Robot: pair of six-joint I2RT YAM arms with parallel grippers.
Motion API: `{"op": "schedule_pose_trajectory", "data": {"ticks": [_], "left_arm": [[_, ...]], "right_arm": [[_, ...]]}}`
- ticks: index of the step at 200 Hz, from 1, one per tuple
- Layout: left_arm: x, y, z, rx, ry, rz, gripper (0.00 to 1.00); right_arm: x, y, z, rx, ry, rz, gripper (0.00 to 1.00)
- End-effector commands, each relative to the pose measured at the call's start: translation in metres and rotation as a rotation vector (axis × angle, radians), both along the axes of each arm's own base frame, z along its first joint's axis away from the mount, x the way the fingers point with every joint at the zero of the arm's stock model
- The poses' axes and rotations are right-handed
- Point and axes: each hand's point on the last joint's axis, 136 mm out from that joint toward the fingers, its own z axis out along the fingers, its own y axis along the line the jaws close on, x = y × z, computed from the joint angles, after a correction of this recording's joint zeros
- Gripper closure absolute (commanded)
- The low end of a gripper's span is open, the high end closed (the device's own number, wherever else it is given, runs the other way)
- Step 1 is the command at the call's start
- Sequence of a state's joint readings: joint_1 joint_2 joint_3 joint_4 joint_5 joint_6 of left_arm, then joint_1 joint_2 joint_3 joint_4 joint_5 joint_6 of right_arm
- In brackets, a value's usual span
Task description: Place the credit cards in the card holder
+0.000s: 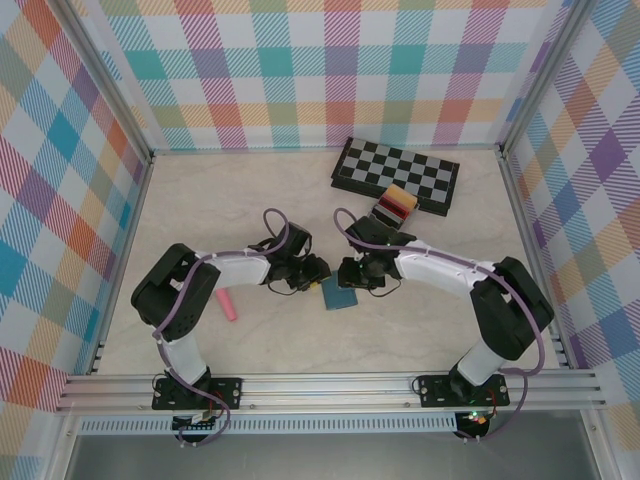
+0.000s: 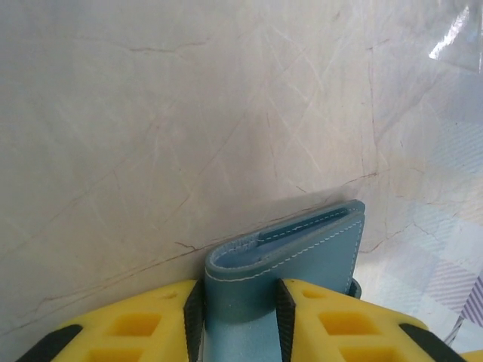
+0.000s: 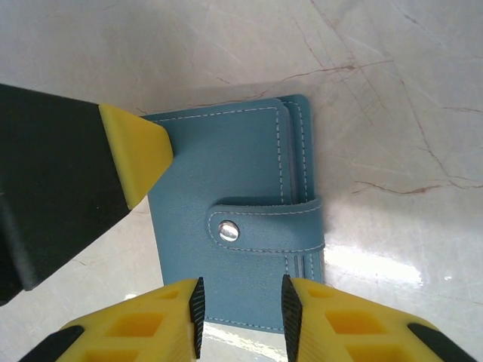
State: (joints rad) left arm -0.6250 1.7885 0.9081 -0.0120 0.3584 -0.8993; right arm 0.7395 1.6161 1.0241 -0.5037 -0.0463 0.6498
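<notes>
Plaid walls on three sides, pale marbled table [image 1: 200, 220]. Chessboard [image 1: 397, 174] at the back right, the red and yellow credit cards [image 1: 393, 205] bunched against its near edge, well apart from the work. Both arms meet mid-table over the teal card holder [image 1: 339, 294]. The left gripper [image 2: 240, 313] is clamped on it at the folded spine. The right gripper [image 3: 241, 313] hovers part-open over the near edge with nothing between its fingers. The strap [image 3: 264, 222] is snapped shut on its stud [image 3: 228, 231]. I judge the holder light, soft and floppy: I'd keep hold of the spine and pull the strap's free tab. The cards look stiff, thin and slick, so pinch them by the edges.
</notes>
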Motion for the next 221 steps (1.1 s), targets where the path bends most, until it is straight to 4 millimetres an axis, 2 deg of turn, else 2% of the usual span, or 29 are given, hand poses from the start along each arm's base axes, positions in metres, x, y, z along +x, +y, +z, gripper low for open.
{"op": "schedule_pose_trajectory", "data": {"ticks": [1,20,58,110,159,191,221], "left_arm": [[0.005,-0.003,-0.007,-0.012,0.016,0.002,0.72],[0.002,-0.002,-0.011,-0.009,0.028,-0.001,0.79],[-0.002,-0.003,-0.011,-0.025,0.031,-0.013,0.81],[-0.004,-0.003,-0.011,-0.02,0.026,-0.03,0.83],[-0.009,0.001,-0.02,-0.002,0.04,-0.041,0.86],[-0.015,0.007,-0.032,0.023,0.059,-0.043,0.9],[-0.023,0.014,-0.045,0.057,0.078,-0.055,0.92]], "right_arm": [[-0.001,-0.001,-0.003,-0.069,-0.005,0.033,0.64],[0.001,0.003,-0.005,-0.098,-0.016,0.054,0.64],[0.0,0.013,-0.015,-0.179,-0.034,0.11,0.64],[0.009,0.008,-0.029,-0.33,-0.102,0.115,0.62],[0.012,0.0,-0.049,-0.42,-0.123,0.131,0.59],[0.014,-0.007,-0.055,-0.472,-0.127,0.112,0.68],[0.022,-0.01,-0.039,-0.479,-0.173,0.092,0.82]]}}
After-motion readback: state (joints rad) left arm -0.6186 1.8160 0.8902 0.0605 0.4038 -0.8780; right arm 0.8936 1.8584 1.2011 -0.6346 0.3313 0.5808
